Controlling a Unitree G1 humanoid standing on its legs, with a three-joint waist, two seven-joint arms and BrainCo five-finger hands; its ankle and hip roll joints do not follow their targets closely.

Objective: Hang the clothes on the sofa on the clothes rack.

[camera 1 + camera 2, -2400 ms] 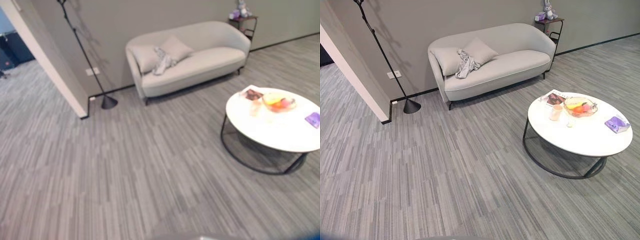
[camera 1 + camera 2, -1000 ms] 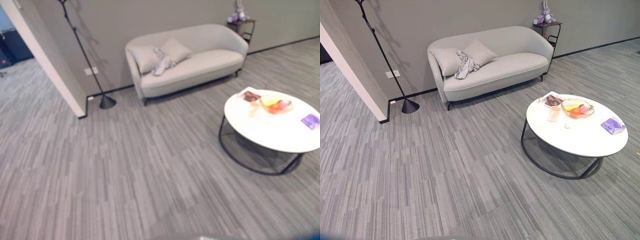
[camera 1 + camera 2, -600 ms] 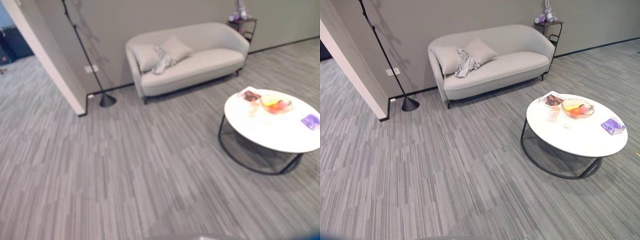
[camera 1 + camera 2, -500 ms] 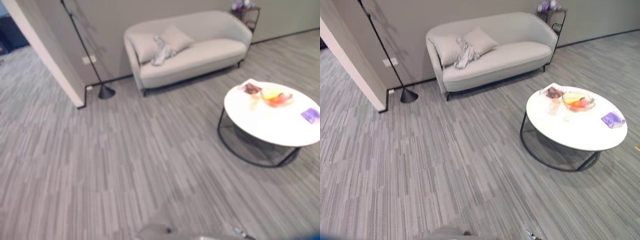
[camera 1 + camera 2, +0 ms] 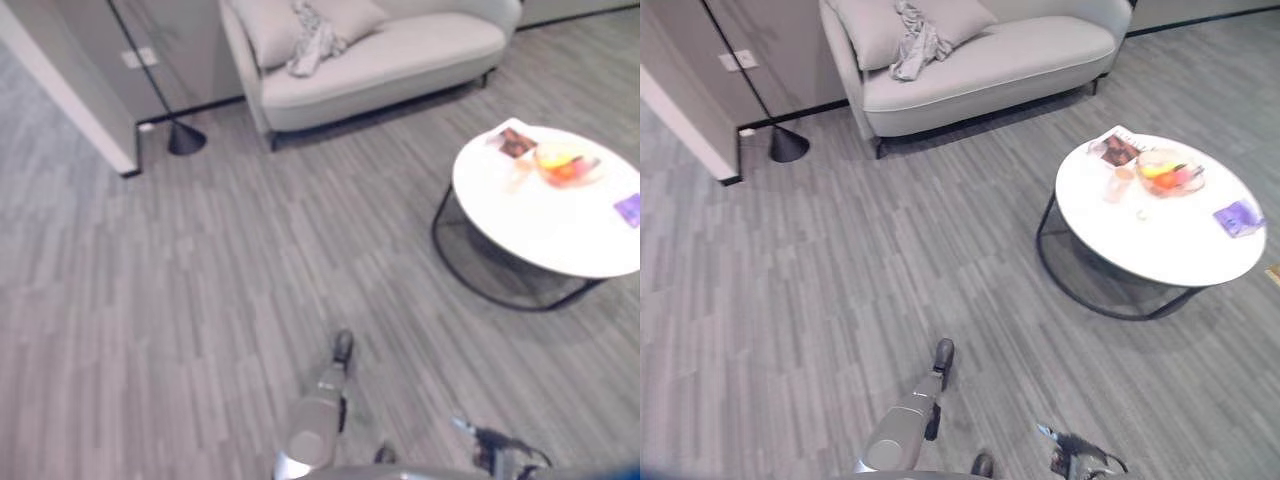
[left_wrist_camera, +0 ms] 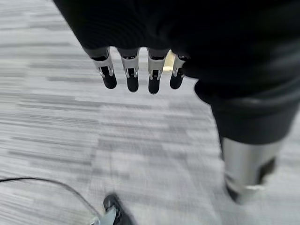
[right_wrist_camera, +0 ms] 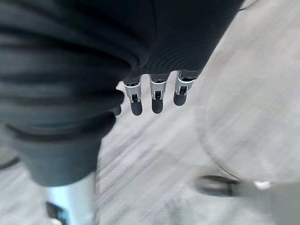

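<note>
A crumpled grey garment [image 5: 915,40] lies against the cushions at the left end of the light grey sofa [image 5: 1000,70], far ahead. The clothes rack, a thin black pole on a cone base [image 5: 788,146], stands on the floor left of the sofa by the wall. My left hand [image 6: 132,70] hangs above the carpet with straight fingers, holding nothing. My right hand [image 7: 157,96] hangs the same way, open and empty. Both hands are far from the sofa and the rack.
A round white table [image 5: 1160,245] on a black ring frame stands ahead to the right, carrying a fruit bowl [image 5: 1170,172], a cup [image 5: 1123,180], a book and a purple pack [image 5: 1238,215]. A wall corner [image 5: 685,125] juts out at the left. Grey striped carpet lies between me and the sofa.
The whole picture has shifted: the camera now looks further down, so sofa and rack sit near the top edge. The garment lies where it was.
</note>
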